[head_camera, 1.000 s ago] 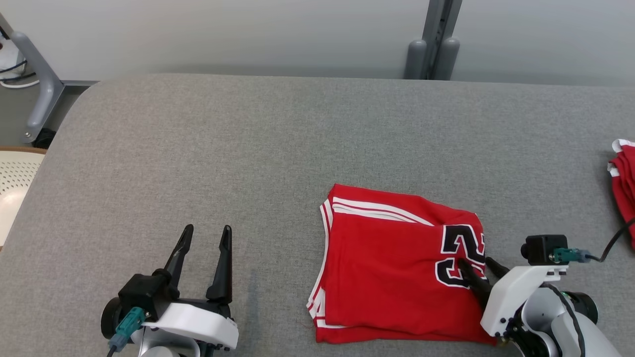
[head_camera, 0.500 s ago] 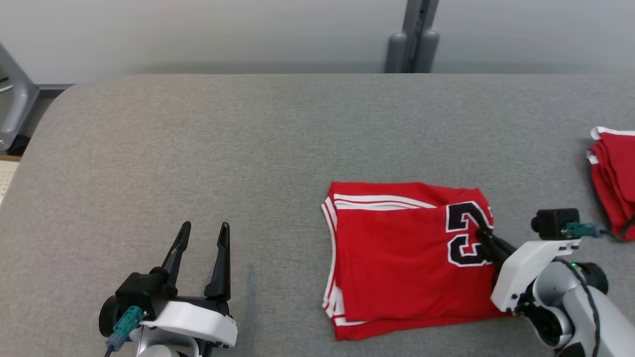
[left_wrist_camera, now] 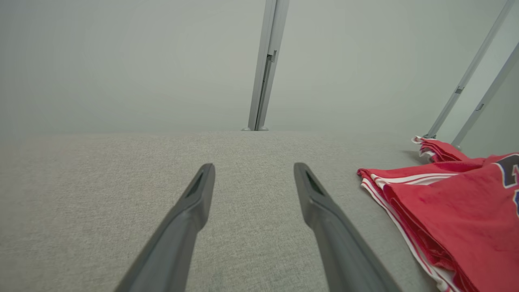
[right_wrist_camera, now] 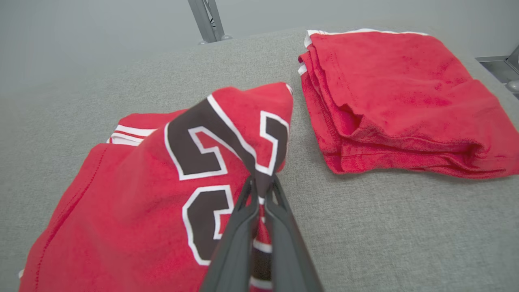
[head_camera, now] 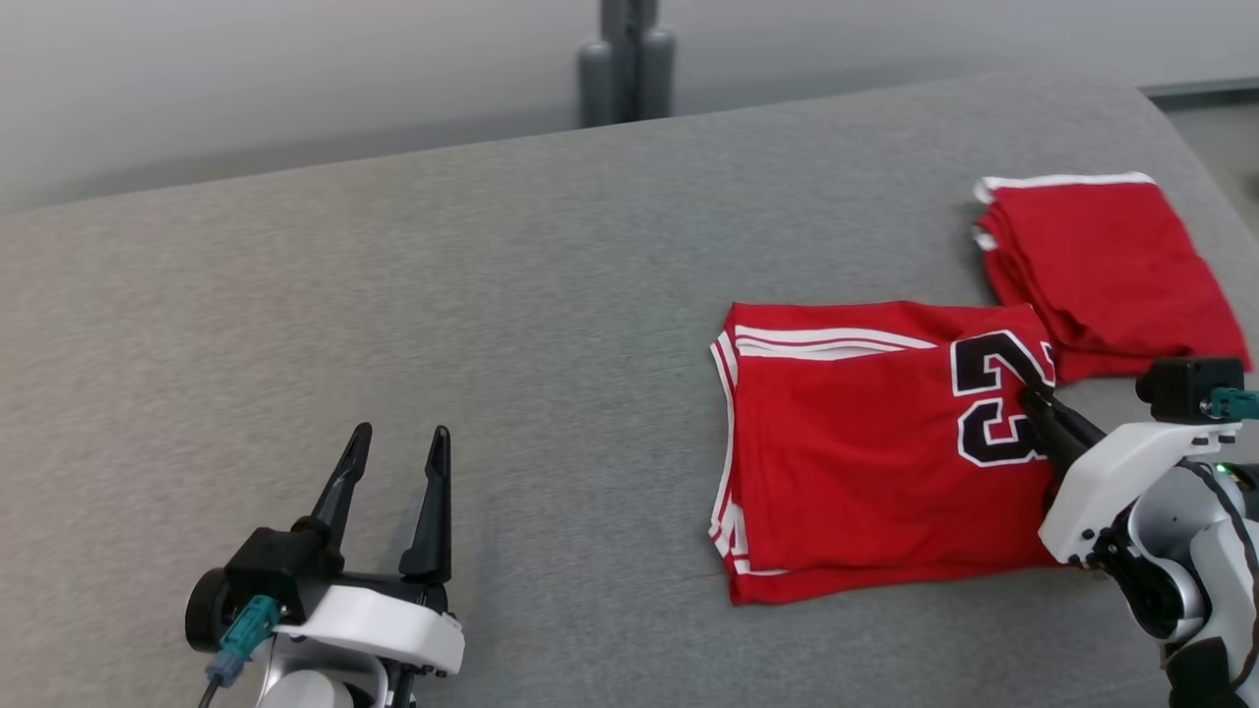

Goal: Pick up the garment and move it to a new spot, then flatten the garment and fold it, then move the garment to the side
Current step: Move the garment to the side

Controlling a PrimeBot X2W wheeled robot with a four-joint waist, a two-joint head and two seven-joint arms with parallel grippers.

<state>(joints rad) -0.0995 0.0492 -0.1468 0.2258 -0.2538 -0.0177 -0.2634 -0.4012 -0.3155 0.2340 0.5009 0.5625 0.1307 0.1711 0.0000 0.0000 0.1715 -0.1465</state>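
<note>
Head view: grey padded table (head_camera: 393,295) runs edge to edge. Folded red garment (head_camera: 866,462) at 4 o'clock, its 3 o'clock side lifted off the table, white-striped trim along its 9 o'clock edge, black white-edged numeral (head_camera: 998,408) toward its 3 o'clock edge. Right gripper (head_camera: 1031,396) comes in from 4 o'clock, jaws pressed together and pinching the garment's 3 o'clock edge right at the numeral. Left gripper (head_camera: 402,430) sits at 7 o'clock, well apart from the garment, jaws spread, nothing between them, tips aimed at 12 o'clock. Second folded red pile (head_camera: 1102,275) at 2 o'clock, just beside the garment's far corner; whether the two touch cannot be told from here. Grey post (head_camera: 627,64) stands past the table's far edge at 12 o'clock. Left wrist view: two dark fingers (left_wrist_camera: 184,227) splayed wide over bare grey cloth, gripping nothing. Garment at 4 o'clock, its stacked layers and white trim showing; the second pile peeks out behind it at 3 o'clock; post at 12 o'clock. Right wrist view: the jaws rise from 6 o'clock, closed on a fold of the garment through the numeral, cloth drawn up into a peak above the tips. The rest of the garment spreads toward 8 o'clock. Second pile at 2 o'clock, a narrow strip of grey table showing between it and the raised fold.
</note>
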